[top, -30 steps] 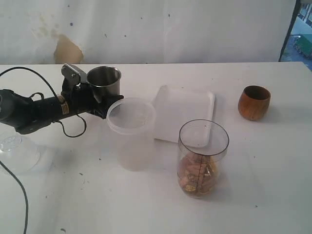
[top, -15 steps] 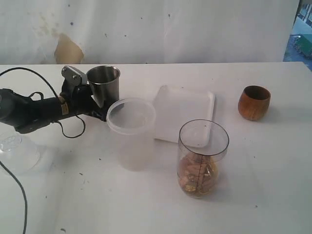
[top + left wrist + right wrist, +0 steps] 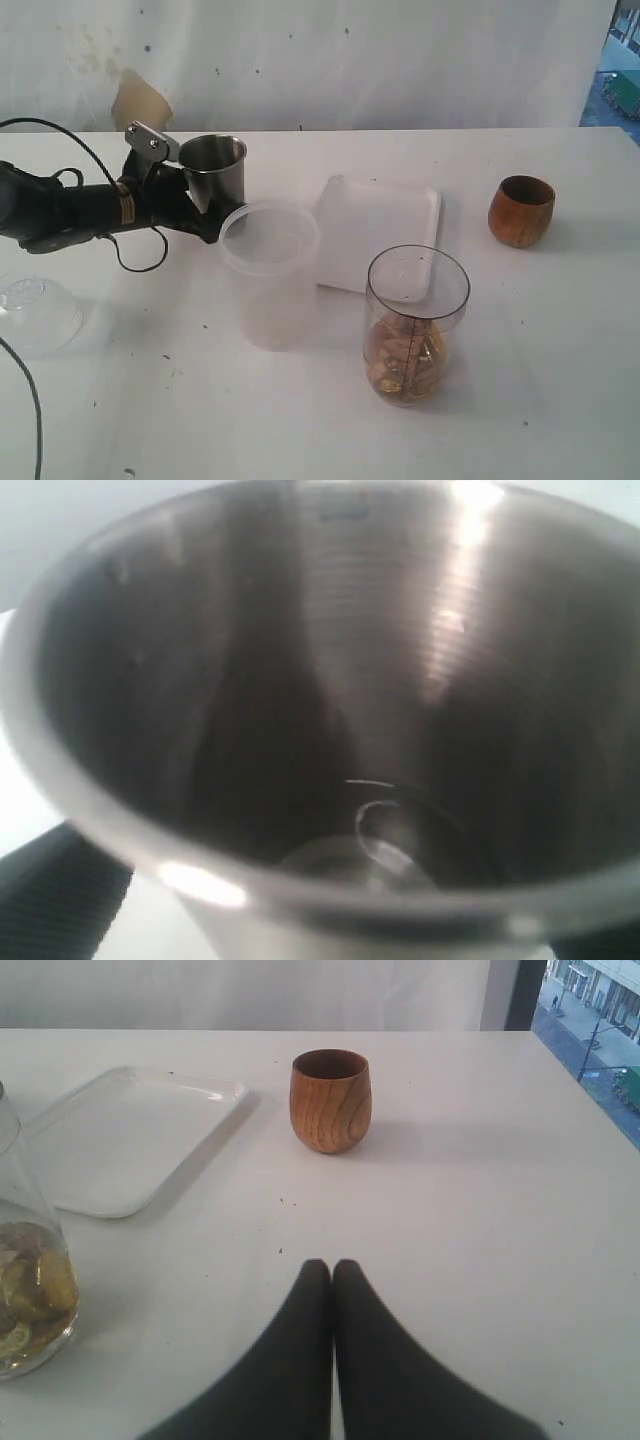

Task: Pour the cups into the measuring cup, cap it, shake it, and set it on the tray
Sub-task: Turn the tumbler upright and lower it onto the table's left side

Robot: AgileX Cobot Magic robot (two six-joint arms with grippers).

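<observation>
Contents: brown and yellow pieces sit in the bottom of the measuring cup (image 3: 417,330), which stands upright and uncapped near the front of the table (image 3: 560,380), just in front of the tray (image 3: 370,220). From the exterior view its rim overlaps the tray's near corner; I cannot say whether they touch. The tray is bare.

Frosted cup (image 3: 268,275): upright, left of the measuring cup; I make out nothing inside it. Wooden cup (image 3: 521,210): upright, well apart at the right, interior too dark to read.

Steel tumbler (image 3: 215,170): upright on the table behind the frosted cup. My left wrist camera looks straight into it and shows bare metal at the bottom, so I judge it empty, its pour done.

Left gripper (image 3: 205,210): level with the tumbler's lower wall, one finger on each side. Whether the fingers press the steel or stand off it, I cannot tell.

Right gripper (image 3: 332,1270): fingers closed against each other, holding nothing, well above the table and pointed toward the wooden cup.

Clear dome (image 3: 35,315) at the far left edge: possibly the cap.

Step in hand, as I judge it: putting down the emptied tumbler. Next: draw my left fingers straight back off the tumbler without tipping it into the frosted cup close beside it, then go for whichever cup is still full.
</observation>
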